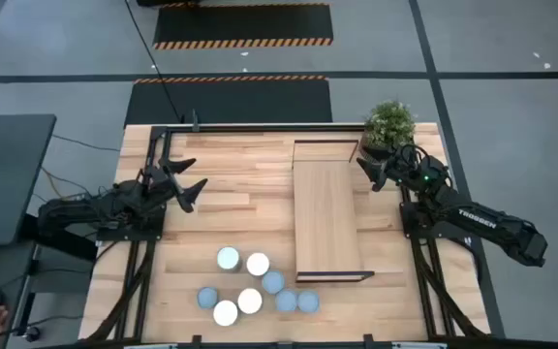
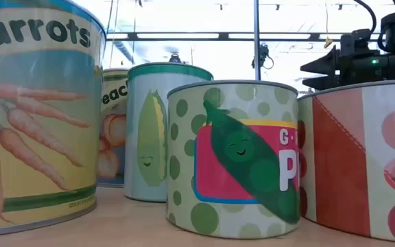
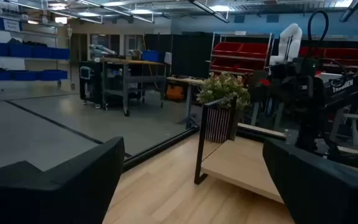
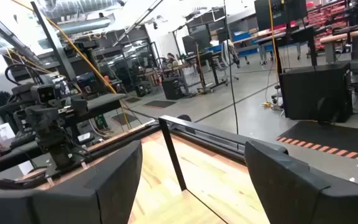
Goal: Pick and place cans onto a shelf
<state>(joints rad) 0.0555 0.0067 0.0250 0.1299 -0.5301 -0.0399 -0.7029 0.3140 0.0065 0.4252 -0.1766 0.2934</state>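
Observation:
Several cans [image 1: 258,264] with pale round tops stand upright in a cluster on the tabletop near its front edge. The low view shows them close up with vegetable and fruit labels [image 2: 235,158]. The light-wood shelf [image 1: 327,218] stands on the table right of the middle, its dark frame at both ends. My left gripper [image 1: 198,174] is open and empty over the table's left part, well behind the cans. My right gripper [image 1: 366,171] is open and empty by the shelf's far right corner, next to the plant.
A potted green plant [image 1: 390,124] stands at the table's far right corner, close to my right gripper. A dark rail [image 1: 260,127] runs along the table's far edge. Bare tabletop [image 1: 240,204] lies between the left gripper, the cans and the shelf.

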